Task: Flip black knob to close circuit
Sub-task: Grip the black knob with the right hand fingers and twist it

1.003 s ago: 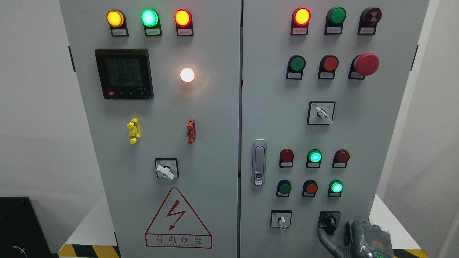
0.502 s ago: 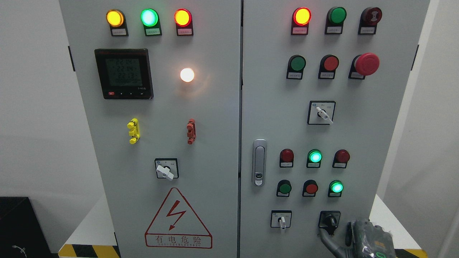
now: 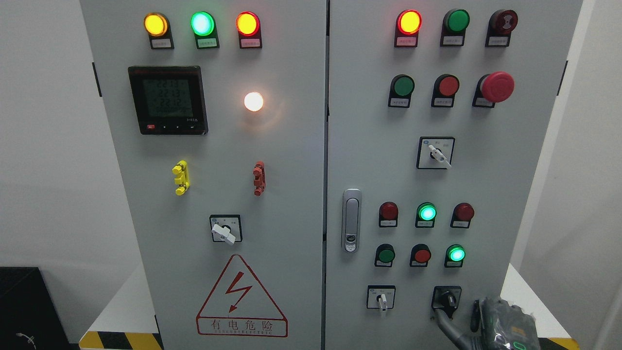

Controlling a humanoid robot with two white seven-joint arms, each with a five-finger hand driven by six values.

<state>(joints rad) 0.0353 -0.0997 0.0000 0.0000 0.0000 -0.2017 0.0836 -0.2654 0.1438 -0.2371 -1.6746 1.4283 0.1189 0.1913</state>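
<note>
The black knob [image 3: 446, 298] sits low on the right door [image 3: 486, 184] of the cabinet, to the right of a white-handled switch [image 3: 382, 299] in the same row. Its long axis runs nearly up and down, the lower end tipped a little to the left.

My right hand [image 3: 491, 325] comes up from the bottom edge at the right. One finger [image 3: 443, 321] reaches up with its tip touching or just under the knob's lower end; the others [image 3: 475, 316] are curled in beside it, gripping nothing. My left arm is out of sight.

On the right door I count one black knob, two white-handled switches, one red mushroom button [image 3: 496, 86], one grey latch [image 3: 351, 219], and eleven round lamps or buttons. Three of these are lit: one red at the top and two green lower down.

The left door [image 3: 291, 194] carries three lit lamps in a row at the top, a white lamp [image 3: 253, 101], a meter [image 3: 167, 100], one yellow clip [image 3: 181, 177], one red clip [image 3: 259, 178], one white-handled switch [image 3: 225, 229] and a red warning triangle [image 3: 241, 296].

The cabinet is pale grey metal, standing on a white base with yellow-black striping along its near edge. White walls stand behind and to both sides, and a black box [image 3: 24, 306] is at the lower left.
</note>
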